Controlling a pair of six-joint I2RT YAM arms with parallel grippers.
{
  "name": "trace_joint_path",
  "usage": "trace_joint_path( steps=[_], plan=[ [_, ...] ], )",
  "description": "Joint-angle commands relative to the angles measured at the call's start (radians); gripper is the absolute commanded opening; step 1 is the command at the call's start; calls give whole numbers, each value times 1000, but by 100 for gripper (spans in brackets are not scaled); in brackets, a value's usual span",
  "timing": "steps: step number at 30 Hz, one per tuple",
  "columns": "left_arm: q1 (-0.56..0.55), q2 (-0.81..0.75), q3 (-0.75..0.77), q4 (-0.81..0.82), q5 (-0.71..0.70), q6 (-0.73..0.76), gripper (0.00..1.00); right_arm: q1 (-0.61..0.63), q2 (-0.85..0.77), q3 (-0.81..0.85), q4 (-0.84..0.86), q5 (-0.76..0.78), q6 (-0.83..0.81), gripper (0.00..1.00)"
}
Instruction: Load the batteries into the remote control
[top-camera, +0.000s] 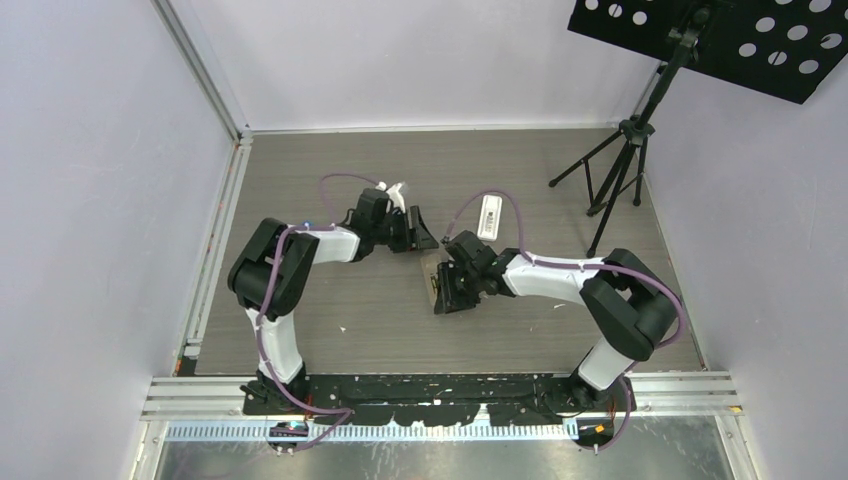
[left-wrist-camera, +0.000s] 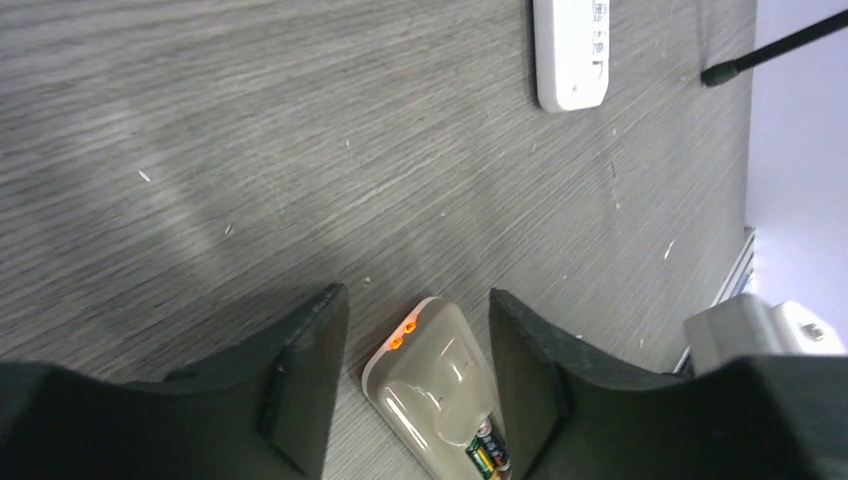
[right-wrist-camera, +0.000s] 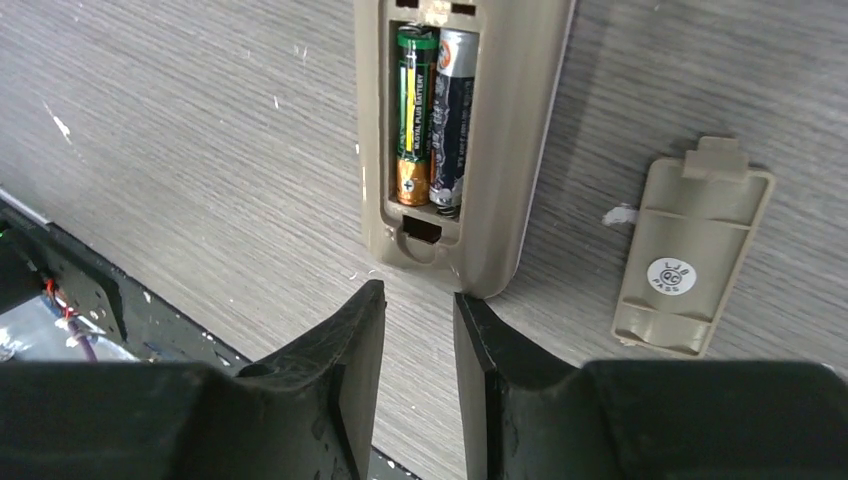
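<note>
First, from above, the beige plastic remote control (top-camera: 432, 268) lies on the grey wood-grain tabletop (top-camera: 330, 190), between the left fingers (top-camera: 415, 228) and the right fingers (top-camera: 450, 292). A white rectangular device (top-camera: 489, 215) rests farther back, apart from both.

Next, at the left wrist, the left fingers (left-wrist-camera: 300, 380) stand wide on both sides of the remote's front end, where two small orange lights (left-wrist-camera: 402, 335) show. One finger seems to touch its edge, and the other stands clear.

Then, at the right wrist, the right fingers (right-wrist-camera: 350, 370) are narrow and hold nothing, just before the remote's rear end. The remote lies back upward. Its open recess holds the batteries (right-wrist-camera: 430, 110) side by side, one green and gold, one dark and silver. A beige battery cover (right-wrist-camera: 690, 250) lies just beside it.
</note>
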Motion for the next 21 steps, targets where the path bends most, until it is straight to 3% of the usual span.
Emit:
trace_joint_path(
  steps=[1, 7, 21],
  plan=[
    [-4, 4, -50, 48, 56, 9, 51, 3, 3, 34, -3, 101, -7, 35],
    [-3, -51, -125, 31, 21, 32, 38, -10, -19, 20, -6, 182, 36, 28],
    [-2, -349, -329, -100, -226, 48, 33, -43, -72, 36, -101, 195, 77, 29]
  ],
)
